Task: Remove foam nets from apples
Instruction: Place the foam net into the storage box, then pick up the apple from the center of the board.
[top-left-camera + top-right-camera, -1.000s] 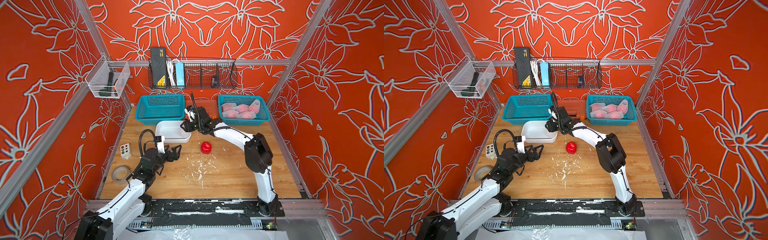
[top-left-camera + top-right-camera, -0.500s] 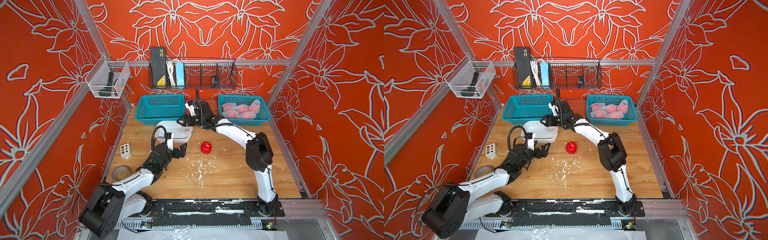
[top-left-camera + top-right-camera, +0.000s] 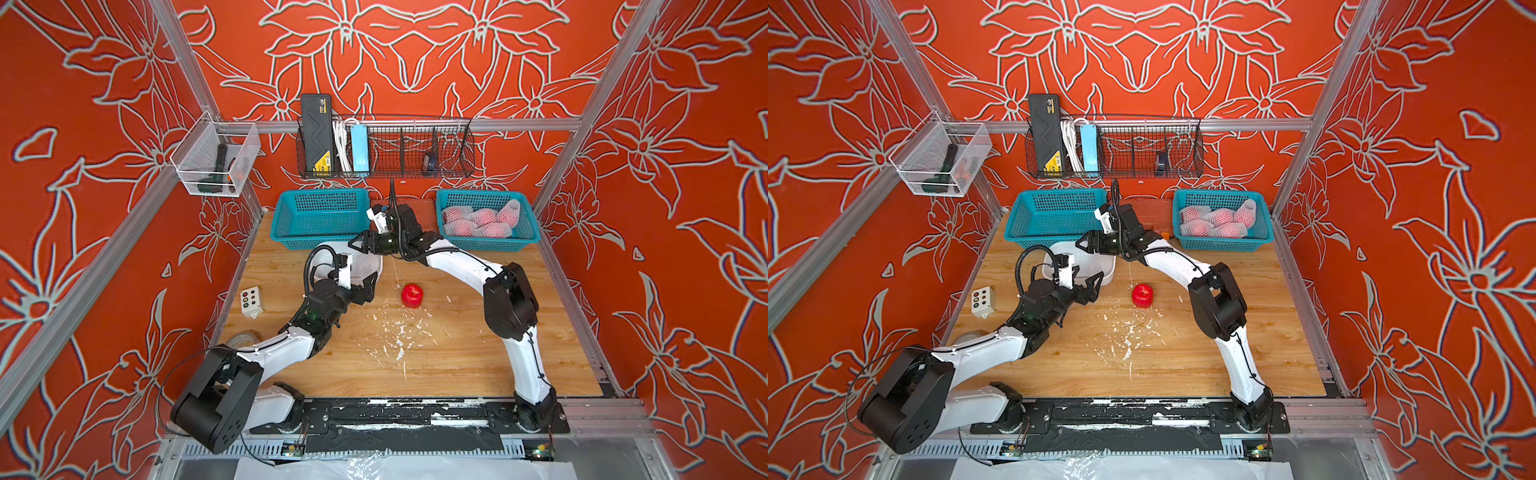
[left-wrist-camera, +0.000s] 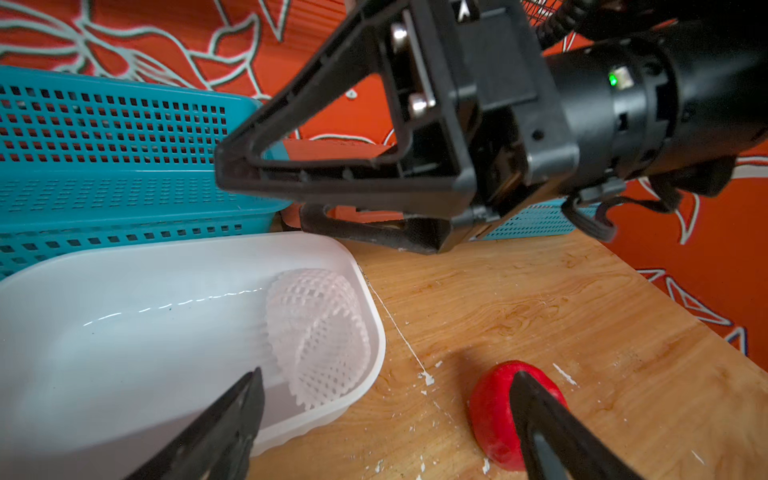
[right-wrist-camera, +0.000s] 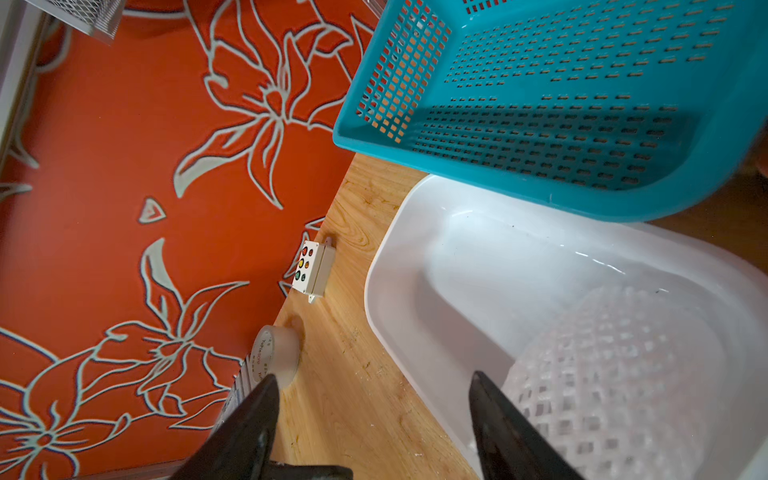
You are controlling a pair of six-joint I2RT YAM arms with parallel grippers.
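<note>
Resting bare on the wooden tabletop (image 3: 478, 365) near its middle, one red apple (image 3: 412, 296) is sitting on its own, and white crumbs (image 3: 398, 338) are lying scattered between it and the near edge. The left pincer (image 3: 371, 286) is hovering just beside that apple on the side of the left edge, near but apart from it in both top views, its jaws spread wide and gripping nothing. In the left wrist view one dark finger (image 4: 540, 419) is crossing in front of the apple (image 4: 490, 411) while the other is showing over a white tub (image 4: 124, 332). A loose foam net (image 4: 318, 336) is lying inside that tub, slumped at the end nearest the apple. The right pincer (image 3: 356, 243) is reaching over the tub's far rim, close to a teal basket (image 3: 320, 216) at the far edge. It too is standing released, with nothing between its fingers (image 5: 245, 424) in the right wrist view, where the net (image 5: 623, 374) is filling the tub (image 5: 436, 270) beside them. A second teal basket (image 3: 486, 245) is sitting at the far right corner, holding a heap of wrapped apples (image 3: 482, 217), pink showing through white mesh. A small button box (image 3: 250, 301) and a roll of tape (image 5: 276, 353) are lying along the left edge.
</note>
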